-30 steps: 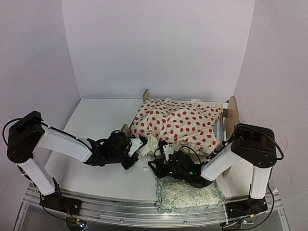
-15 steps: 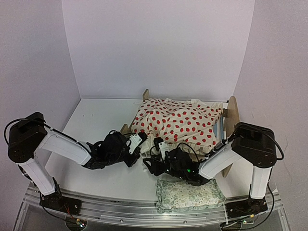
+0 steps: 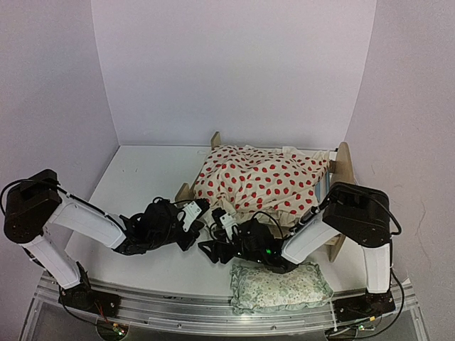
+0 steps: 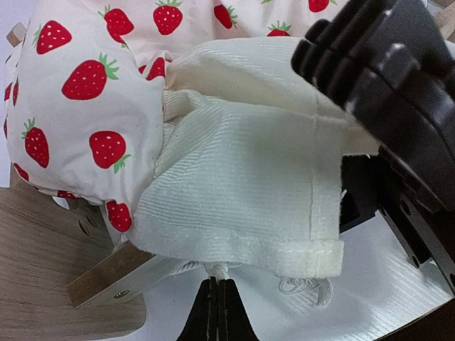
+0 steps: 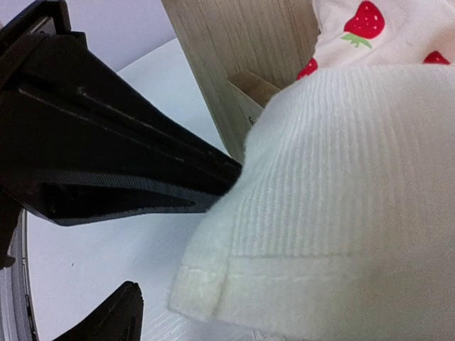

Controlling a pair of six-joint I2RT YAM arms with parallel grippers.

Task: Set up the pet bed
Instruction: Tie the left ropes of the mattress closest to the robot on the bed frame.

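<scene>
Top external: bed lay just beyond both jaws; left jaws together by its footboard, right jaws apart at cushion hem.

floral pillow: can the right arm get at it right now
Probably yes. The pillow lies uncovered at the near edge, beside the right gripper, whose jaws stand open. Its own forearm crosses the pillow's far edge, so it would need to fold back.
</scene>
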